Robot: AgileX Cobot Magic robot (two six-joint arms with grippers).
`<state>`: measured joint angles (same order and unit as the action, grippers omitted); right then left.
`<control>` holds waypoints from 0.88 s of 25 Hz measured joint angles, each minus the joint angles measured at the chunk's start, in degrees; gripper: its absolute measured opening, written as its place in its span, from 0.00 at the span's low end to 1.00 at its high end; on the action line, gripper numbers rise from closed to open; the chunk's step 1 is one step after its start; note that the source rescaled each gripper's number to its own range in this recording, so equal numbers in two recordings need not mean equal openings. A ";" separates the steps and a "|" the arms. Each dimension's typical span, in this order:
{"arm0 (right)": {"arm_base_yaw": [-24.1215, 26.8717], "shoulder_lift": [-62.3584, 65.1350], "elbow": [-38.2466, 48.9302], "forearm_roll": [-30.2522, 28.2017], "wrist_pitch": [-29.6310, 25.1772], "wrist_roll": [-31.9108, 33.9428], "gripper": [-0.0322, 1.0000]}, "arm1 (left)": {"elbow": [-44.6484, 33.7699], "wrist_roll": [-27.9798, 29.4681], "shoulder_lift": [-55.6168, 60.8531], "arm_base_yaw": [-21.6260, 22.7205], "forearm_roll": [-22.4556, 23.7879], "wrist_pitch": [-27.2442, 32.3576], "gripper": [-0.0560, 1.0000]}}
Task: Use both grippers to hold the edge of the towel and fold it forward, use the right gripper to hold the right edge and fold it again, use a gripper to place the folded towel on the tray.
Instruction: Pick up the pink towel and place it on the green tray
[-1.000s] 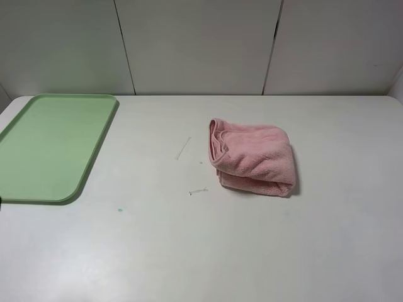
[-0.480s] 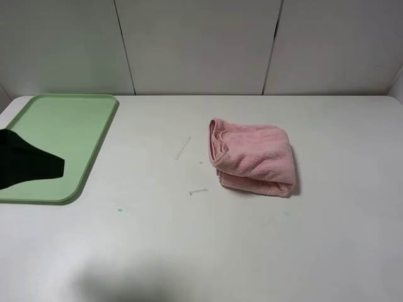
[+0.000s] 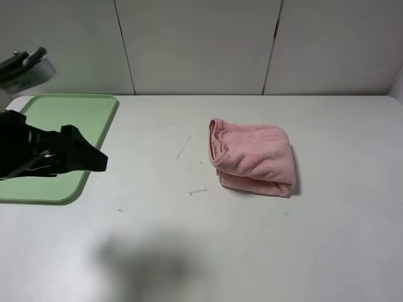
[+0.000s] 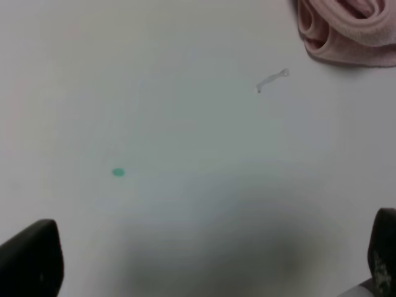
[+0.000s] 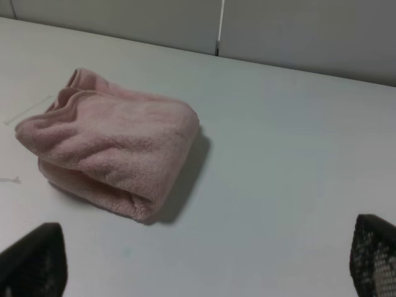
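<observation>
One folded pink towel lies well apart from the tray.

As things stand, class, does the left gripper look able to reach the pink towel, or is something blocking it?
Probably yes. The left gripper, jaws open, hovers near the tray; only bare table and a small white scrap lie between it and the towel.

Fluffy terry-cloth towel; smooth matt table.
</observation>
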<state>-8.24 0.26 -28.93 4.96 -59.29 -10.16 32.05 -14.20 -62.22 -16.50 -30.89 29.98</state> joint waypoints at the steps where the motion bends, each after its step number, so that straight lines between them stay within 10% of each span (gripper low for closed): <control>1: 0.00 0.00 0.00 0.00 0.00 0.00 1.00 | 0.59 -0.01 -1.79 -0.74 -0.68 -0.47 0.99; 22: 0.00 0.00 0.00 0.00 0.00 0.00 1.00 | 15.72 -1.52 -31.55 -14.23 -13.02 -13.93 0.96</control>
<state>-8.24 0.26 -28.93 4.96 -59.29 -10.16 47.77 -15.72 -93.77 -30.72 -43.90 16.05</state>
